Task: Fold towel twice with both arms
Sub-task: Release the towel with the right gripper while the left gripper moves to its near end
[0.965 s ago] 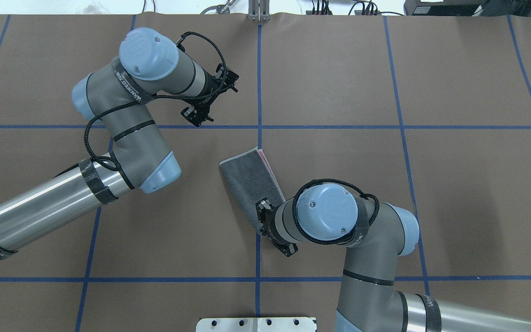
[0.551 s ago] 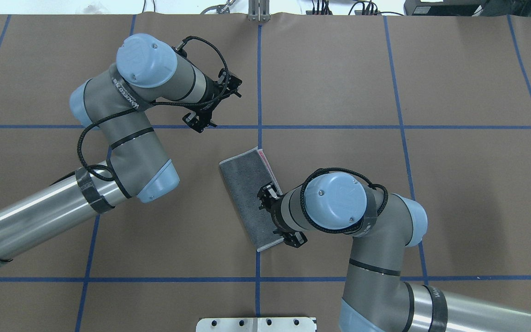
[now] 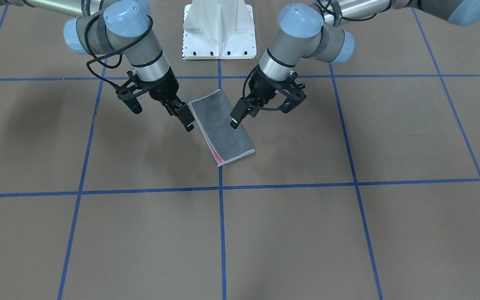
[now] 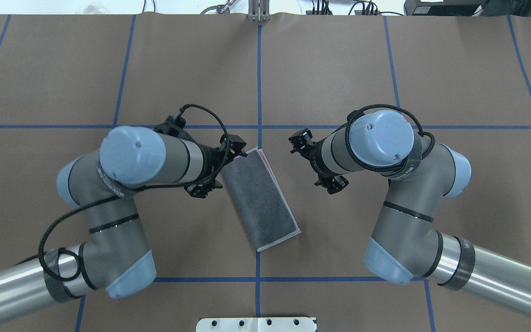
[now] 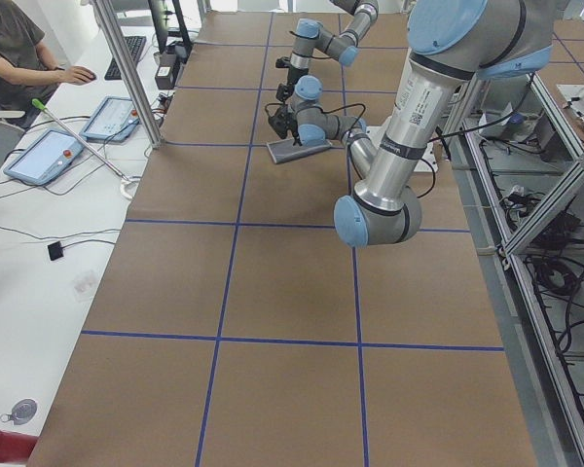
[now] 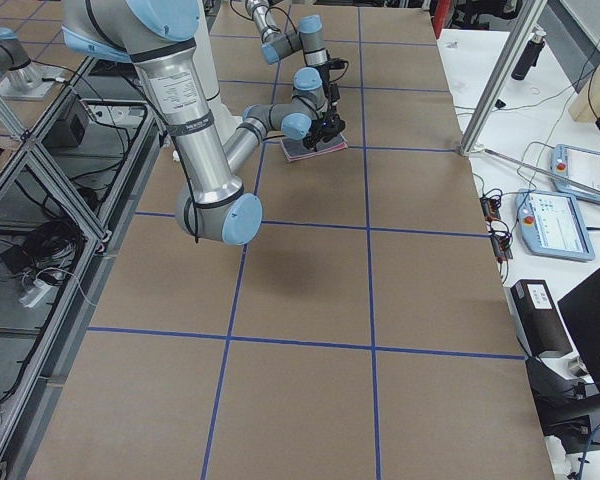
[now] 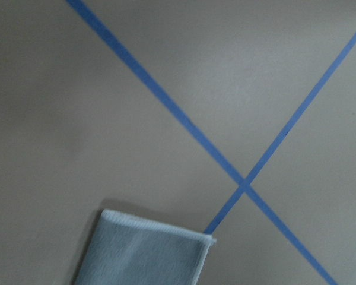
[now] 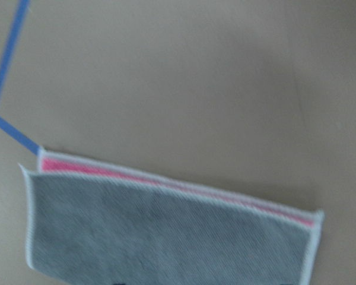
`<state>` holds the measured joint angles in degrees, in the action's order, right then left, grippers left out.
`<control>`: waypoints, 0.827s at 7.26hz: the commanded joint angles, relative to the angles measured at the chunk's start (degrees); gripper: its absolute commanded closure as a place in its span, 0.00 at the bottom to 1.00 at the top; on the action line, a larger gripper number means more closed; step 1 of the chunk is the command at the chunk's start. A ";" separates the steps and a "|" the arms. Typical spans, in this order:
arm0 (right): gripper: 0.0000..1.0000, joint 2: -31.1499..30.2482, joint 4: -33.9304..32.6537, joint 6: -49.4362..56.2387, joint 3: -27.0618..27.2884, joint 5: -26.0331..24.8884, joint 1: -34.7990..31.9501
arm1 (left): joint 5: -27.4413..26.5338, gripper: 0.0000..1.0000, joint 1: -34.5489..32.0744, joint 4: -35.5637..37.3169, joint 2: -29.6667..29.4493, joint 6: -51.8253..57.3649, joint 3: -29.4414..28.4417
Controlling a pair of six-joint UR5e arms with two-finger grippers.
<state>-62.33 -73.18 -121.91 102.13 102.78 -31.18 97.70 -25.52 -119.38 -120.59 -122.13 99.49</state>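
The front view shows the jaws of the left end effector [image 3: 235, 120] and right end effector [image 3: 186, 120] open, though tiny from the sides; cannot see the blurred towel [image 8: 166, 231] past both wrist views' lower edge.

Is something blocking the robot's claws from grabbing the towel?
No, nothing visible is. The towel lies folded on the bare table, with both claws held well above the table.

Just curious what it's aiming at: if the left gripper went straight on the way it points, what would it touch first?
Probably the towel: the left gripper slants down toward its dark grey face near a long edge, though depth is unclear.
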 commanded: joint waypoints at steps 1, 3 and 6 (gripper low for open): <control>0.00 -0.24 0.23 3.16 -2.46 0.14 -2.04 | -6.01 0.05 8.34 -0.24 5.59 -3.09 5.50; 0.00 -0.33 0.23 5.80 -3.69 0.14 -3.18 | -10.33 0.09 14.16 -1.37 5.11 -3.99 4.40; 0.00 -0.42 0.32 5.99 -3.69 4.01 -5.56 | -10.25 0.16 14.27 -7.52 4.22 -4.79 1.32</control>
<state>-62.73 -72.91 -116.05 98.47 106.13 -36.27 87.45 -11.37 -125.00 -116.08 -126.87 101.76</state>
